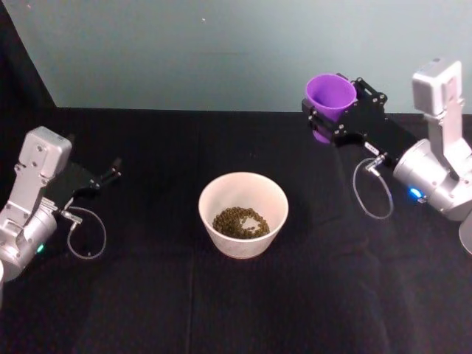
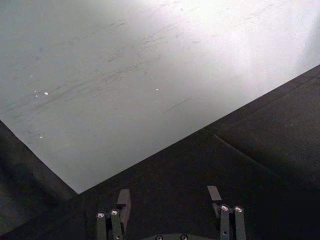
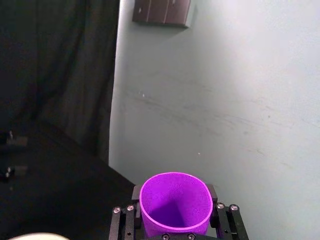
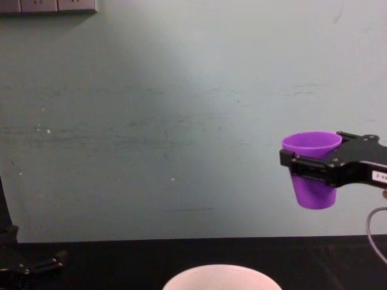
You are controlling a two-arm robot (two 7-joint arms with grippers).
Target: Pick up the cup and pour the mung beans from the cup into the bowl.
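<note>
The right gripper (image 1: 329,120) is clamping the cup (image 1: 330,94) around its middle, jaws closed snugly on the wall, and is holding it upright, raised above the tabletop (image 1: 147,295), behind and to the right of the bowl (image 1: 243,248). The mung beans (image 1: 241,222) are lying in the bowl and the cup's inside is looking bare, so the pour seems done. The left gripper (image 1: 110,174) is sitting parked at the left, fingers spread around nothing.

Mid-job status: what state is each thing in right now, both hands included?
Cup: upright, raised off the table, looks empty.
Bowl: upright on the table, mung beans inside.
Right hand: shut on the cup, right of the bowl.
Left hand: open, empty, low at the left.
</note>
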